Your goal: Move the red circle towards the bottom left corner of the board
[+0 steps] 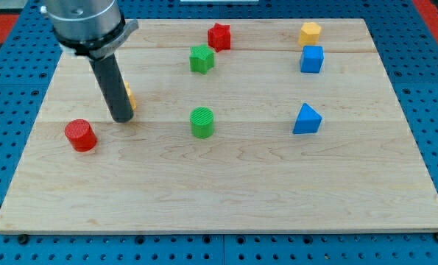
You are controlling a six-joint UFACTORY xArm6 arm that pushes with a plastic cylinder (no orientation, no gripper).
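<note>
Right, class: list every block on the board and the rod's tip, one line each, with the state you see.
red circle: upright, left side, untouched
my tip: on board, just right of red circle
yellow block: mostly hidden behind rod
green circle: upright, centre
green star: free
red star: free
yellow hexagon: free
blue cube: free
blue triangle: free

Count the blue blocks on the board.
2, both at the view's right: a blue cube-shaped plastic block near the top, just below the yellow block, and a blue triangular plastic block lower down. The rod might hide something behind it.
</note>
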